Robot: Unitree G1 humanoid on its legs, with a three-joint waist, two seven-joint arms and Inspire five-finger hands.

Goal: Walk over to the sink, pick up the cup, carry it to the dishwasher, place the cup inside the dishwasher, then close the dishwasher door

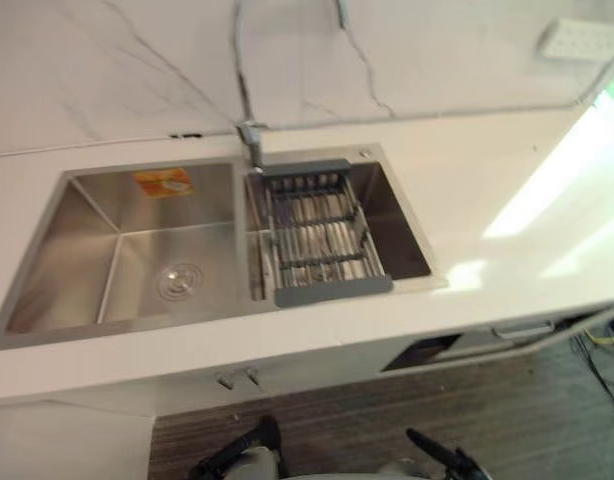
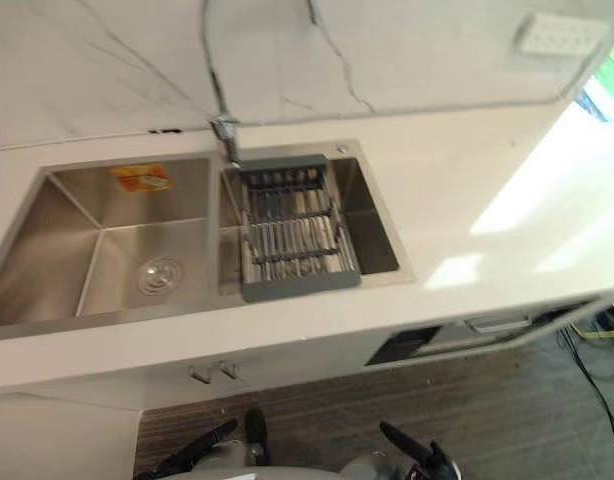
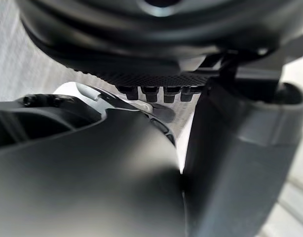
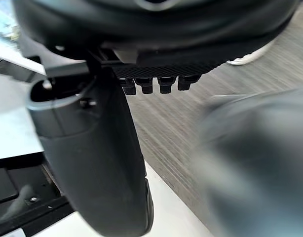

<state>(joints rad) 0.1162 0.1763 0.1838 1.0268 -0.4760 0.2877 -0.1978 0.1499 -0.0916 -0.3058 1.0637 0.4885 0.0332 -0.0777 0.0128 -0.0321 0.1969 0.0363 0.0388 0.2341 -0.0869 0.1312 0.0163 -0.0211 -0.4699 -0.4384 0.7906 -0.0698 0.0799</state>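
Double sink (image 1: 117, 215) sits left in the white counter (image 1: 507, 270), grey rack (image 1: 317, 235) across its right basin, dishwasher (image 2: 442, 340) under the counter's near edge further right, and honestly can't tell whether left hand (image 3: 141, 54) is open or closed, but right hand (image 4: 156, 44) is open.

White counter (image 1: 487, 200) — steel sink (image 1: 117, 250) set in it.

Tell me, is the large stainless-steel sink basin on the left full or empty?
Empty. The large stainless-steel left basin shows bare metal walls and floor, its round drain uncovered, with no dishes or standing water visible.
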